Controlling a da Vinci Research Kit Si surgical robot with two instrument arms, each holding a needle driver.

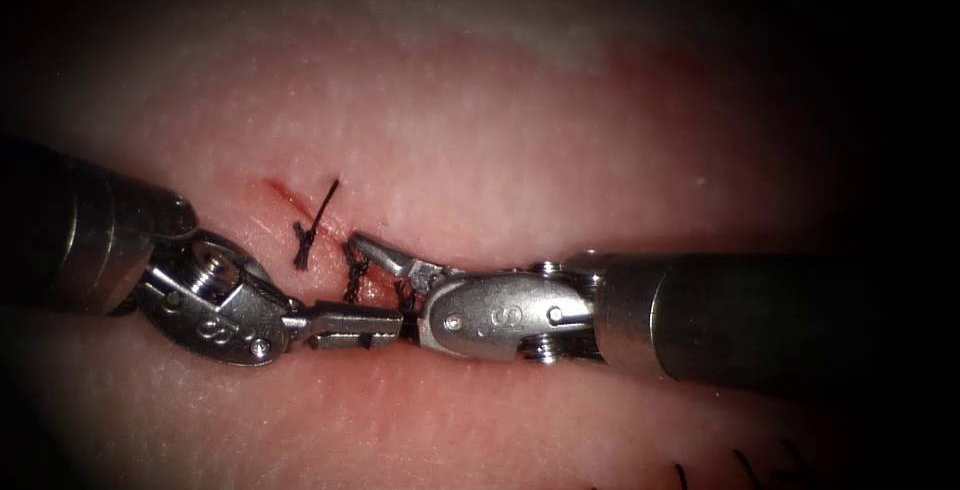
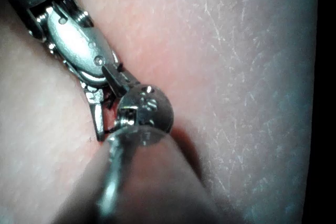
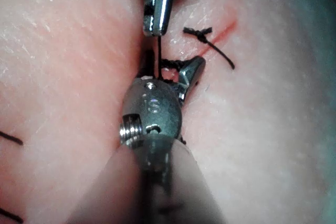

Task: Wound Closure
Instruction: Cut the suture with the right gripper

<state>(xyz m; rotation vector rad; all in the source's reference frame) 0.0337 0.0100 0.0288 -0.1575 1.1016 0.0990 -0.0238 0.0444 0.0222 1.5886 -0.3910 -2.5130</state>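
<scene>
Your left tool [image 1: 355, 326] has its jaws pressed together, maybe pinching thread [image 1: 355, 278], your right tool [image 1: 385, 255] spread by the knot [image 1: 304, 241]; keep tension gentle.

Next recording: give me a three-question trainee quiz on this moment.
1. True or false: the right tool has its jaws shut on the tissue.
2. What does the left tool hold? A) the needle B) the thread C) nothing
3. Fill in: in the endoscope view, the knotted stitch with cut ends lies to the ___ of both tools' tips.
Key: 1 false, its jaws are open, holding nothing; 2 B; 3 left.
</scene>
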